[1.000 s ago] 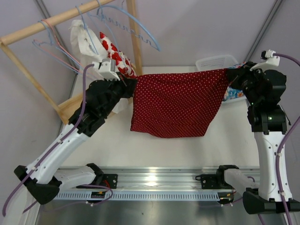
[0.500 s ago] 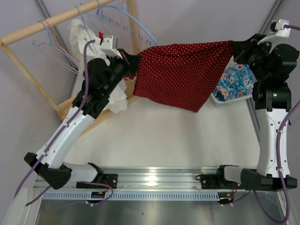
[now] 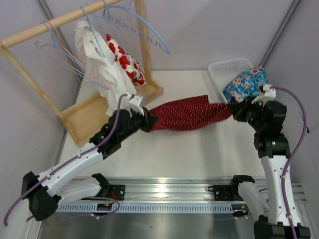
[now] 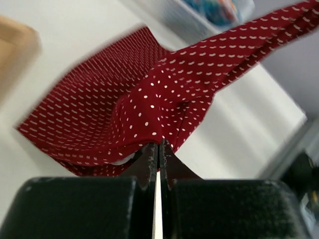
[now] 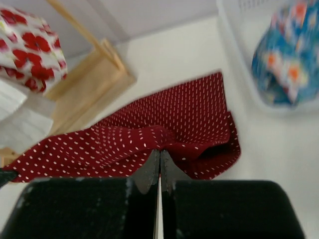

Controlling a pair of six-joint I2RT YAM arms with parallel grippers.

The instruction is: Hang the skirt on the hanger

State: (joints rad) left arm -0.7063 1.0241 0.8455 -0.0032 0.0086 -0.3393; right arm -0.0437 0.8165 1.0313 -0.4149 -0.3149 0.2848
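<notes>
Your left tool (image 3: 149, 120) and right tool (image 3: 233, 110) each clamp an end of the skirt (image 3: 187, 113). Hold it taut and lower both evenly toward the tabletop (image 3: 199, 154).

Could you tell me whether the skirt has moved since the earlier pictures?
Yes. The skirt has come down toward the near edge, from level with the wooden rack's upright post to the table beside its base.

Soft matt cloth is shown by the dark red white-dotted skirt (image 3: 187, 113), bare pale wood by the rack frame (image 3: 82, 119) at ten o'clock, reflective brushed metal by the silver rail (image 3: 164, 191) at six o'clock
</notes>
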